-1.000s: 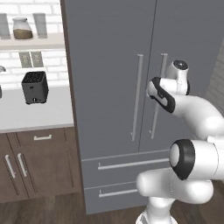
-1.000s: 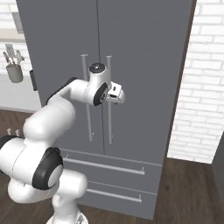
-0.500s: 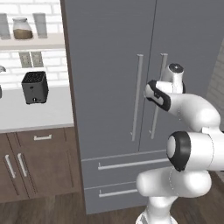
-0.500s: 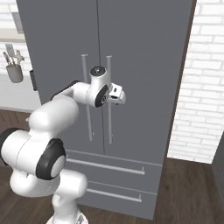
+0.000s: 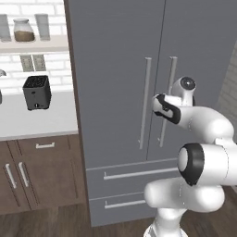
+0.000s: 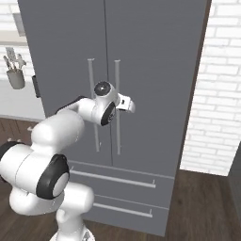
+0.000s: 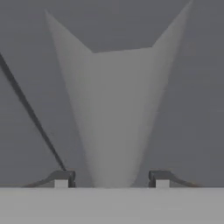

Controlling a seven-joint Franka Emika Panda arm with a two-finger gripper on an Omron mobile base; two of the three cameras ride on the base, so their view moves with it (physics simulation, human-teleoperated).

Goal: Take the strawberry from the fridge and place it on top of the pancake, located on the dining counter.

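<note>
White brick wall [image 6: 214, 84], wood floor [image 6: 202, 207]

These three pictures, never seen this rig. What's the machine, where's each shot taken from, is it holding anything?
It is a rendered kitchen. The white jointed arm stands on a base that can drive. Two cameras ride on that base, behind the arm to its left and right. The third sits on the hand and looks along the tool. The arm reaches to the closed grey fridge, at its right door's bar handle. In the hand view the handle stands between the two fingertips, which have not closed on it. A black toaster stands on the white worktop.
</note>
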